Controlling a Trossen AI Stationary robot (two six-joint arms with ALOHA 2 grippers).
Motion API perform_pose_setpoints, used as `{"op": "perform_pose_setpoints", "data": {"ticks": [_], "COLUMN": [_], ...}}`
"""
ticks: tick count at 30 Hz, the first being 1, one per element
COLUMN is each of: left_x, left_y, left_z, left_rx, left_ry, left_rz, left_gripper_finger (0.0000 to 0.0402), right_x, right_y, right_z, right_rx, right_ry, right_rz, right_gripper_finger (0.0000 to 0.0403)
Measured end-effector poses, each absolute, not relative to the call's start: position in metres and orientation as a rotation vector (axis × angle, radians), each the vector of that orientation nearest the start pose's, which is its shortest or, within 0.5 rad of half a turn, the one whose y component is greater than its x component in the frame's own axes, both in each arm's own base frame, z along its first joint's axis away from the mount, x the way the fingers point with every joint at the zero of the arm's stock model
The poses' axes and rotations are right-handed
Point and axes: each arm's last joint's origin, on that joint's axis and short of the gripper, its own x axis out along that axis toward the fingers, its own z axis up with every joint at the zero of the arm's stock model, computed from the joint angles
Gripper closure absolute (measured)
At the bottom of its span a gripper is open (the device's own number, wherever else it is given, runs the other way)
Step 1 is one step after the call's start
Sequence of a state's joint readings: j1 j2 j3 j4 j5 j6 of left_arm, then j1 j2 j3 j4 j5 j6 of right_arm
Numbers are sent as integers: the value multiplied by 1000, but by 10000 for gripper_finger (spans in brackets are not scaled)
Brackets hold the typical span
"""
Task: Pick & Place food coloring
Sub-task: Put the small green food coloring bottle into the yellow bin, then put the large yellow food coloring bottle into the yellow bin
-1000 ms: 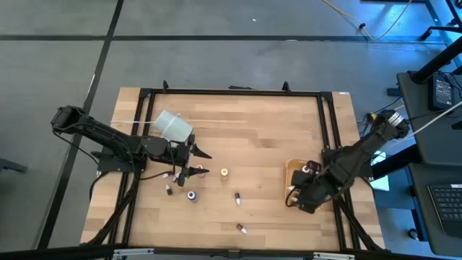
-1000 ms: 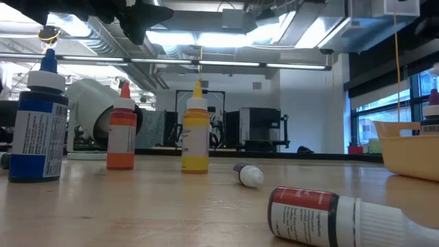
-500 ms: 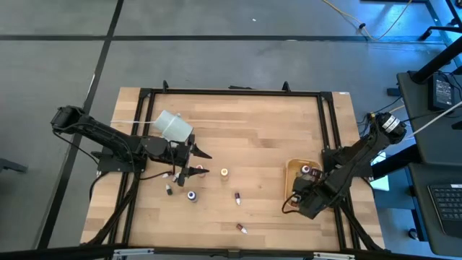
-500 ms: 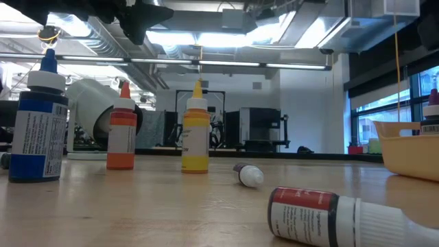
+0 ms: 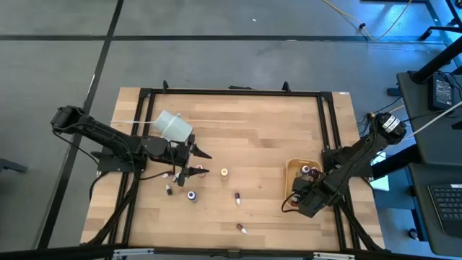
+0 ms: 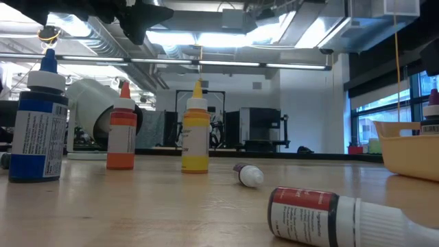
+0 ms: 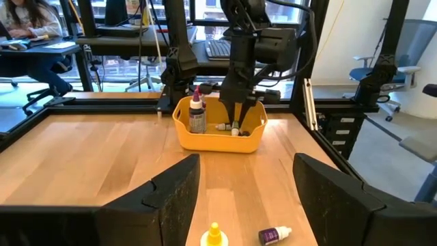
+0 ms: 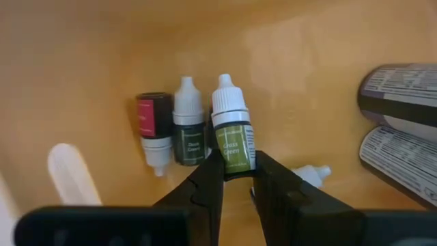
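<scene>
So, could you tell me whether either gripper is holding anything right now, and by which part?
The right gripper, inside the tan tray, is shut on a green food coloring bottle, pinching its bottom end. The left gripper is open and holds nothing.

Tray (image 7: 218,137) yellow-tan; table (image 5: 253,137) pale wood in a black frame (image 5: 231,92). Upright bottles: blue (image 6: 38,127) with white label, orange (image 6: 122,130), yellow (image 6: 195,130), all with caps matching body colour. Bottles in tray: green label, white cap (image 8: 231,126); dark green, white cap (image 8: 188,130); red label, dark body (image 8: 154,130).
</scene>
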State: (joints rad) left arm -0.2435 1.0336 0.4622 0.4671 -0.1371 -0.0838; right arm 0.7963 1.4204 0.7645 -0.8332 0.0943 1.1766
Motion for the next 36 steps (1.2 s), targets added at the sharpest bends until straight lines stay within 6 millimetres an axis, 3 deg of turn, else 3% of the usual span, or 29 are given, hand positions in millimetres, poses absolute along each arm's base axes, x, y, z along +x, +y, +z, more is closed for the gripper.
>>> {"op": "perform_pose_setpoints", "data": {"ticks": [7, 16, 22, 27, 31, 36], "left_x": [214, 214, 214, 214, 214, 214], "left_y": [-49, -49, -49, -49, -49, -49], "left_z": [238, 238, 238, 238, 238, 238], "left_rx": [-64, -64, -64, -64, -64, -64], "left_ry": [107, 107, 107, 106, 107, 107], "left_rz": [-102, -102, -102, -102, -102, -102], "left_gripper_finger": [175, 172, 175, 171, 172, 175], "right_x": [155, 153, 153, 165, 180, 205], "right_y": [155, 155, 156, 161, 167, 170], "right_z": [166, 166, 184, 217, 241, 254], "right_rx": [309, 325, 301, 237, 191, 66], "right_ry": [1432, 1484, 1537, 1389, 1154, 913], "right_rz": [-280, -263, -296, -344, -336, -230], "right_gripper_finger": [324, 276, 268, 267, 267, 267]}}
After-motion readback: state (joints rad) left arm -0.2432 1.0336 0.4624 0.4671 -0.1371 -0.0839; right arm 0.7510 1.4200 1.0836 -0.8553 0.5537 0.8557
